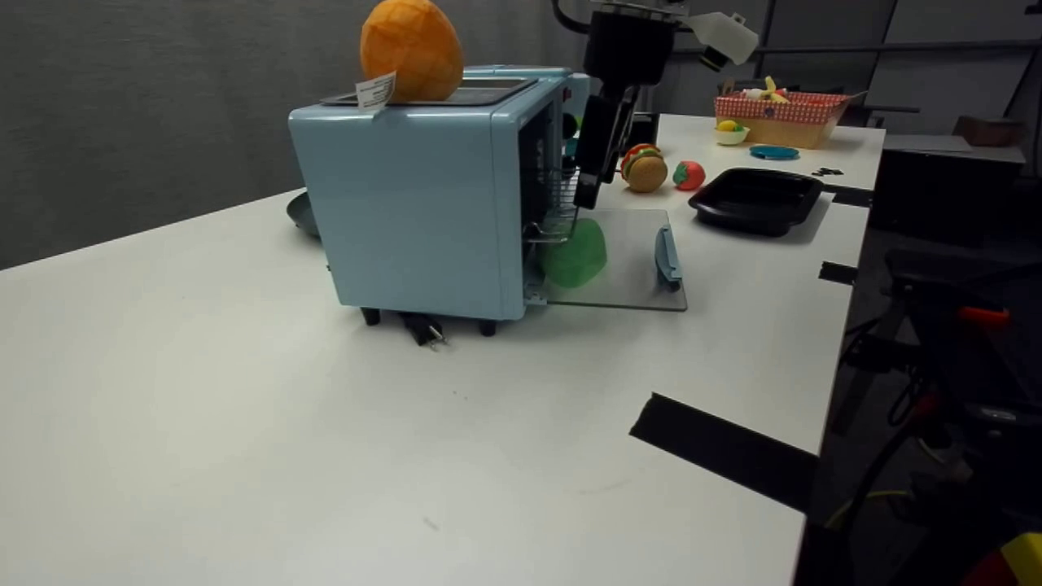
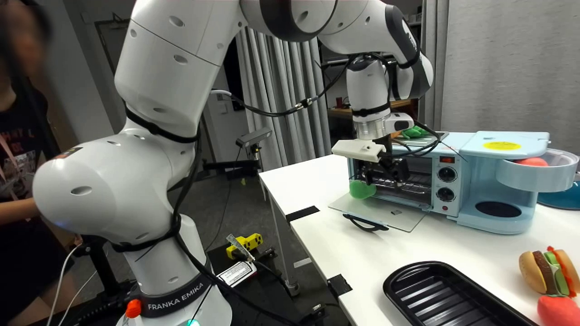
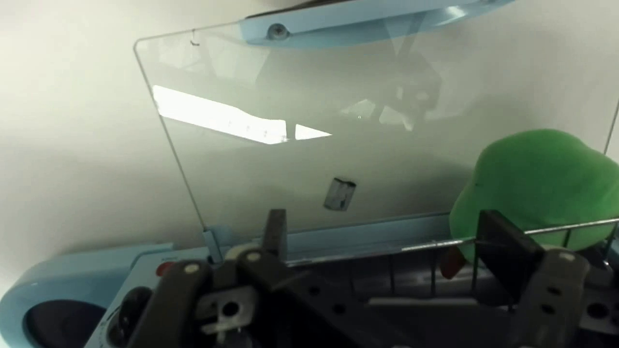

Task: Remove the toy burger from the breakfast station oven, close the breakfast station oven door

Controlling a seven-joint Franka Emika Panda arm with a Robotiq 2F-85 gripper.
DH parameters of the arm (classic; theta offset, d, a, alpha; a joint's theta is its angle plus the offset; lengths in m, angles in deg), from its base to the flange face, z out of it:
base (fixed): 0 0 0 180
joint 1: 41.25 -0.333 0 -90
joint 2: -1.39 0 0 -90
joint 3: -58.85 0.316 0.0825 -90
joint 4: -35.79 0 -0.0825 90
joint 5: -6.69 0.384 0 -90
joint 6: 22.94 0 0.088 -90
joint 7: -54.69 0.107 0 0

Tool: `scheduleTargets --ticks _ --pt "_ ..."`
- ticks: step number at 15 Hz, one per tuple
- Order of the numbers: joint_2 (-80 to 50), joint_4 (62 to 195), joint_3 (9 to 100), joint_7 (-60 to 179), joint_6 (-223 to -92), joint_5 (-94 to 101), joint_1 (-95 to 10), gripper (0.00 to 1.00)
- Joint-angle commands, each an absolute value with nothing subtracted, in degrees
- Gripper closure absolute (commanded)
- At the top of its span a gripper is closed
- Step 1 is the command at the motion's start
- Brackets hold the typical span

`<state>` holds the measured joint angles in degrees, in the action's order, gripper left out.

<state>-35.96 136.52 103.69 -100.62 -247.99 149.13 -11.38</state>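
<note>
"Looking across the counter at the oven, I'd say the taking-out is done and closing up is what's left."

"Its door is folded right down, so the next move should be hooking the handle and swinging it up."

"Not with that green toy sitting on it at the hinge end. I'd nudge it out first, or it may jam."

"And the burger?"

"On the counter, just beside a strawberry. It shows in both exterior views; the wrist view misses it."

"How are the fingers?"

"Apart, at the oven's mouth, with nothing between them that looks held. The wrist view makes the gap plain; in an exterior view the fingers hide each other. Whether one touches the green toy, I can't tell."

"Anything smaller?"

"A plug under the oven, seen only in an exterior view, and a reddish-brown scrap by the green toy that only the wrist view gives."
</note>
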Motion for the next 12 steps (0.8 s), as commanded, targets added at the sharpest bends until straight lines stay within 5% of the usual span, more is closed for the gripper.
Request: scheduleTargets --ticks 1,12 --pt "-36.4 134.3 101.3 -104.5 -250.5 152.7 -12.8 0.00" --pt "-37.1 134.1 103.9 -103.3 -251.3 151.6 -11.1 0.00"
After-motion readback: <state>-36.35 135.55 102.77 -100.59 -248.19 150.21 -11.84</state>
